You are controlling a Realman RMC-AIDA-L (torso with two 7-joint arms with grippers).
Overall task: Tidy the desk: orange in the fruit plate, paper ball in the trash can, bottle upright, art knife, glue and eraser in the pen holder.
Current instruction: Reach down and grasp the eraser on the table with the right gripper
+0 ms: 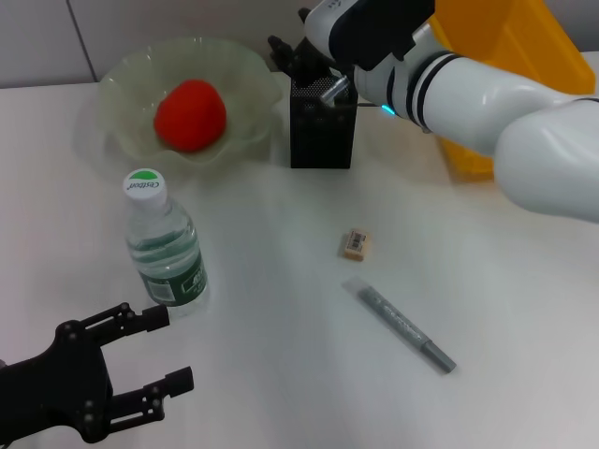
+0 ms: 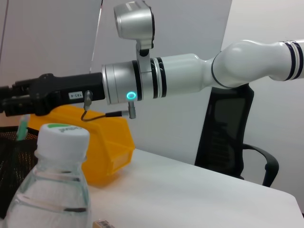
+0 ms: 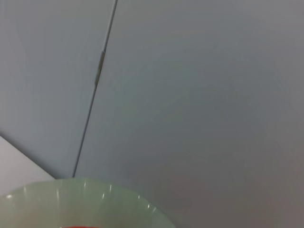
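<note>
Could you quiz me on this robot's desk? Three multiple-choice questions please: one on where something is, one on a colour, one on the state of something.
1. Where is the orange?
A. in the fruit plate
B. in the trash can
C. on the bare desk

2. What colour is the trash can?
A. blue
B. yellow
C. black

3. How is the bottle placed?
A. lying on its side
B. standing upright
C. held by the left gripper

Answers:
1. A, the red-orange fruit sits inside the pale green bowl.
2. B, the bin beside the pen holder is bright yellow.
3. B, its cap points up and the open jaws are clear of it.
</note>
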